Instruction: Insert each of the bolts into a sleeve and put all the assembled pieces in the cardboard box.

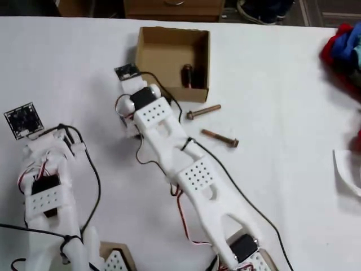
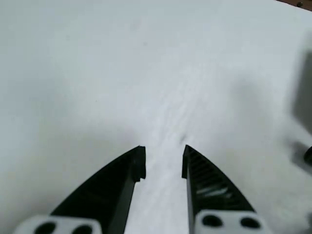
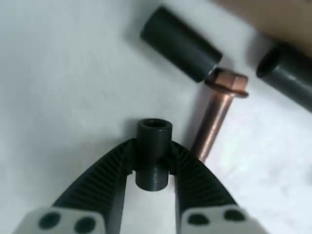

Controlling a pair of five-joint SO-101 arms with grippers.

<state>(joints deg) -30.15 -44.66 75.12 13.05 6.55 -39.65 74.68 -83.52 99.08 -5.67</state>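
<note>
My right gripper (image 3: pixel 152 161) is shut on a short black sleeve (image 3: pixel 153 151), which stands upright on the white table. Just beyond it a copper bolt (image 3: pixel 214 114) lies between two more black sleeves (image 3: pixel 181 45) (image 3: pixel 288 73) lying on their sides. In the high view the right arm (image 1: pixel 169 135) stretches to the near left corner of the cardboard box (image 1: pixel 148 59), which holds one dark assembled piece (image 1: pixel 187 75). Two loose copper bolts (image 1: pixel 203 112) (image 1: pixel 220 138) lie on the table in front of the box. My left gripper (image 2: pixel 163 163) hangs open over bare table with nothing between its fingers.
The left arm (image 1: pixel 45 169) stands at the table's near left, apart from the parts. Red and blue cloth (image 1: pixel 344 48) lies at the far right edge, and a white object (image 1: pixel 347 172) sits at the right edge. Cables (image 1: pixel 237 192) trail along the right arm.
</note>
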